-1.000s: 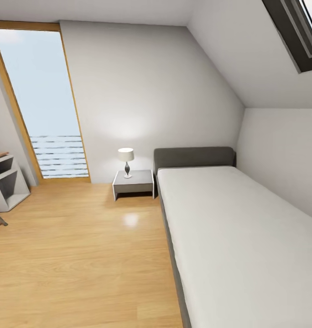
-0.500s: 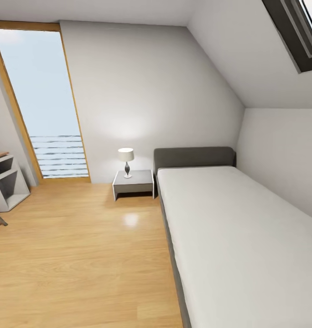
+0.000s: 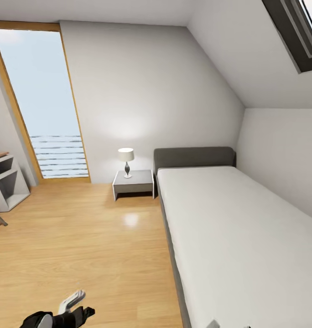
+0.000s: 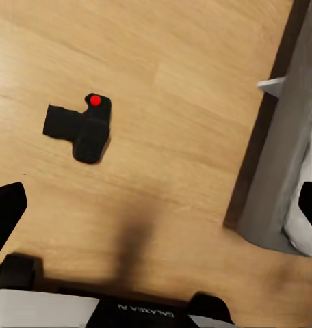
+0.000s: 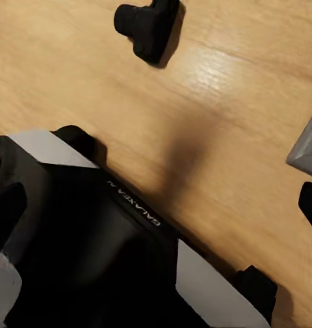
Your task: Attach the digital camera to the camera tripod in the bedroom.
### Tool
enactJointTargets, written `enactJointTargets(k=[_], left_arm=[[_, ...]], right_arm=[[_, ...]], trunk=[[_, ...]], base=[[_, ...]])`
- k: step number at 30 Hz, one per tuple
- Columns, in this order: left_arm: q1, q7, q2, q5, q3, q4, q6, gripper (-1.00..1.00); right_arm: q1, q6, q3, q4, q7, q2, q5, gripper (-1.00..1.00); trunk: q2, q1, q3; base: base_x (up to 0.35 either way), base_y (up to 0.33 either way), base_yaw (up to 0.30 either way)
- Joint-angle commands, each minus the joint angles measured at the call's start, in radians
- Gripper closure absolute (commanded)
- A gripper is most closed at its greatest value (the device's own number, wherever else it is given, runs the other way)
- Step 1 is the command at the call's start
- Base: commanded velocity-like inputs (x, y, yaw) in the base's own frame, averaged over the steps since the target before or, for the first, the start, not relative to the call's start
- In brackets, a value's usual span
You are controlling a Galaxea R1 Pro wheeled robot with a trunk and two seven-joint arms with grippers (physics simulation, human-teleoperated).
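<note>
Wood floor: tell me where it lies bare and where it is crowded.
The floor lies bare between the window, the nightstand and the bed. Crowded spots: the desk corner, and where the digital camera lies near the bed frame.

Head view faced forward across the bedroom; both wrist views looked down closely, sharing the digital camera [image 4: 86, 130] on the floor [image 5: 217, 102].

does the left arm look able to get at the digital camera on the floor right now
Probably yes. In the left wrist view the digital camera lies alone on bare wood floor, nothing between it and the tool; the bed frame stands off to one side. The arm must reach down low.
</note>
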Motion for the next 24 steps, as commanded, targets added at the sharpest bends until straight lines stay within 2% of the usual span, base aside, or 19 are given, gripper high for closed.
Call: enactJointTargets(k=[1,6,7,9,13,15,17,18,24], left_arm=[[-0.024,0.000,-0.001,0.006,0.007,0.001,0.014,-1.00],[-0.139,0.000,-0.011,0.018,0.020,0.024,0.035,-1.00],[-0.160,0.000,-0.015,0.018,0.022,0.027,0.037,-1.00],[-0.209,-0.003,-0.037,0.018,0.024,0.031,0.040,-1.00],[-0.244,-0.008,-0.086,0.015,0.023,0.026,0.035,-1.00],[-0.253,-0.009,-0.113,0.012,0.023,0.017,0.031,-1.00],[-0.262,-0.007,-0.158,0.001,0.019,-0.005,0.017,-1.00],[-0.267,-0.002,-0.194,-0.033,-0.025,-0.061,-0.006,-1.00],[-0.269,0.000,-0.214,-0.069,-0.134,-0.125,-0.017,-1.00]], right_arm=[[-0.002,0.021,-0.008,-0.056,0.056,0.005,0.002,-1.00],[-0.006,0.112,-0.010,-0.316,0.246,0.019,-0.004,-1.00],[-0.007,0.170,-0.011,-0.417,0.298,0.021,-0.010,-1.00],[-0.008,0.236,-0.011,-0.512,0.335,0.023,-0.025,-1.00],[-0.008,0.366,-0.009,-0.678,0.372,0.022,-0.081,-1.00],[-0.008,0.420,-0.007,-0.747,0.379,0.019,-0.117,-1.00],[-0.008,0.497,-0.004,-0.863,0.385,0.014,-0.185,-1.00],[-0.008,0.543,-0.004,-0.972,0.364,0.015,-0.232,-1.00],[-0.008,0.569,-0.005,-1.022,0.293,0.024,-0.254,-1.00]], trunk=[[-0.001,0.000,-0.001],[-0.001,0.000,-0.001],[-0.001,0.000,-0.001],[-0.001,0.000,-0.001],[-0.001,0.000,-0.001],[-0.001,0.000,-0.001],[-0.001,0.000,-0.001],[-0.001,0.000,-0.001],[-0.001,0.000,-0.001]], base=[[0.000,0.000,0.000],[0.000,0.000,0.000],[0.000,0.000,0.000],[0.000,0.000,0.000],[0.000,0.000,0.000],[0.000,0.000,0.000],[0.000,0.000,0.000],[0.000,0.000,0.000],[0.000,0.000,0.000]])
